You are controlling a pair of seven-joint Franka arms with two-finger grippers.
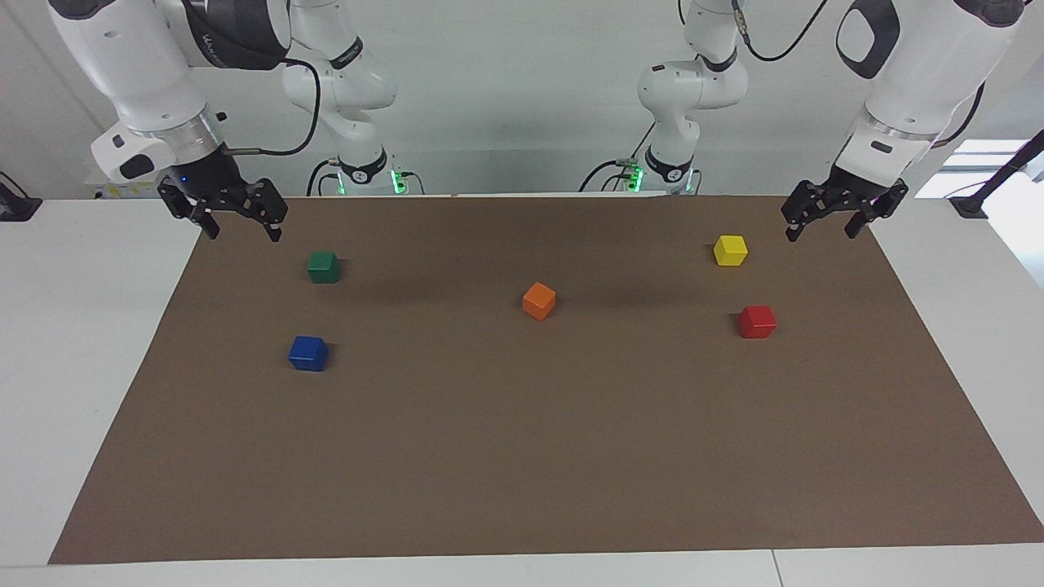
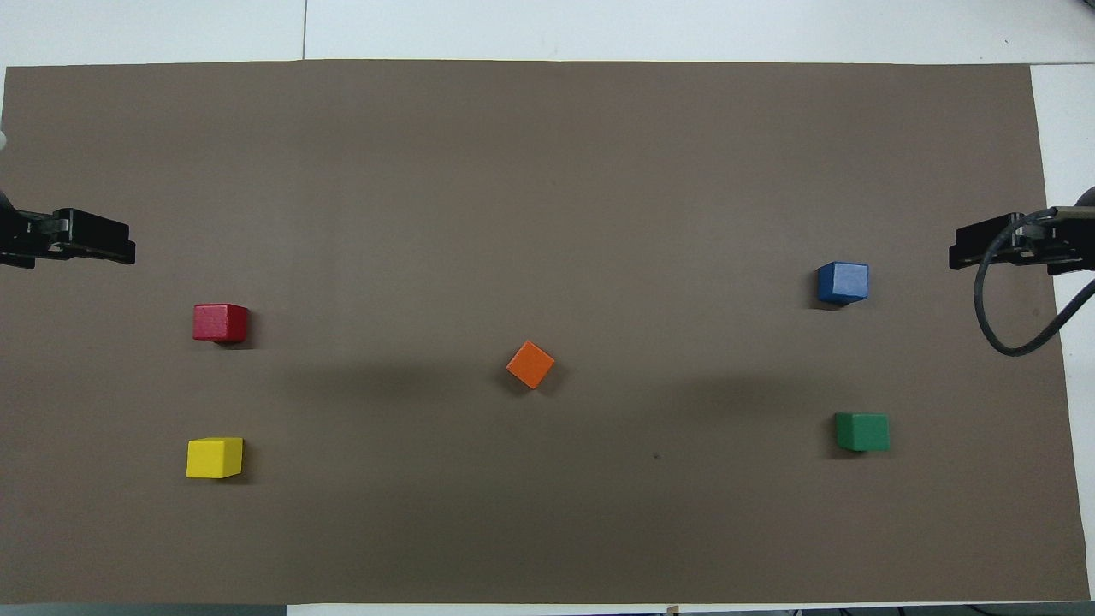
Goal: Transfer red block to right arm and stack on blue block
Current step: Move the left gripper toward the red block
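Both arms wait, jaws wide and empty: left gripper [image 1: 824,227], right gripper [image 1: 243,224] near the middles of the mat's short sides. Red block [image 1: 757,321] at left arm's end, farther out than yellow block [image 1: 730,249]; blue block [image 1: 308,353] at right arm's end. Descend left square over red, leaving faces for handover. Overhead crops both grippers.

Two high cameras, half a turn apart, share the brown mat [image 1: 522,456].

red block [image 1: 757,321]: small cube, flat on mat [image 1: 522,456], toward left arm's end, well apart from blue block | blue block [image 1: 308,353]: small cube, flat on mat, toward right arm's end
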